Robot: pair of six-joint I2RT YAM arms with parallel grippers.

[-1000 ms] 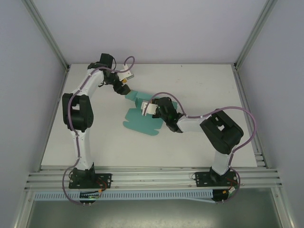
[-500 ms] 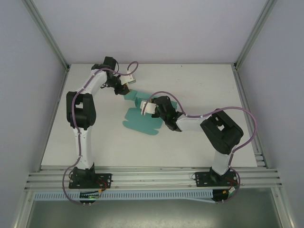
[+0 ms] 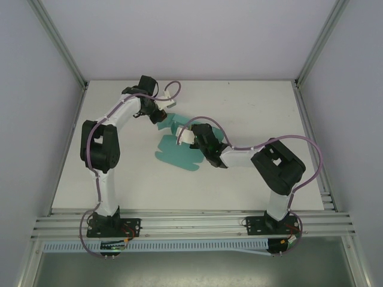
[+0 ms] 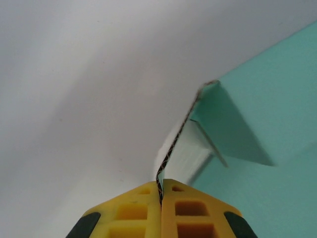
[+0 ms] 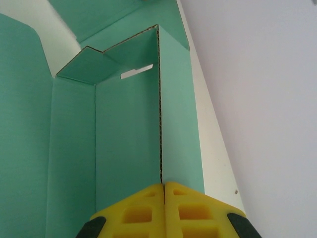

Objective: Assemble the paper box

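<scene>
The paper box is a teal-green die-cut card sheet lying mid-table, partly folded, with panels raised at its far end. My left gripper is at the sheet's far left corner, shut on a raised flap edge that runs up from between its yellow fingers. My right gripper sits over the sheet's right side, shut on an upright side wall whose corrugated edge rises straight from its yellow fingers. A folded end flap and a slot lie beyond it.
The white table is bounded by grey enclosure walls and aluminium posts at the back corners. An aluminium rail runs along the near edge, carrying both arm bases. Purple cables loop over both arms.
My left gripper has turned slightly and closed on the flap. The right gripper has not moved, still clamped on the wall.
</scene>
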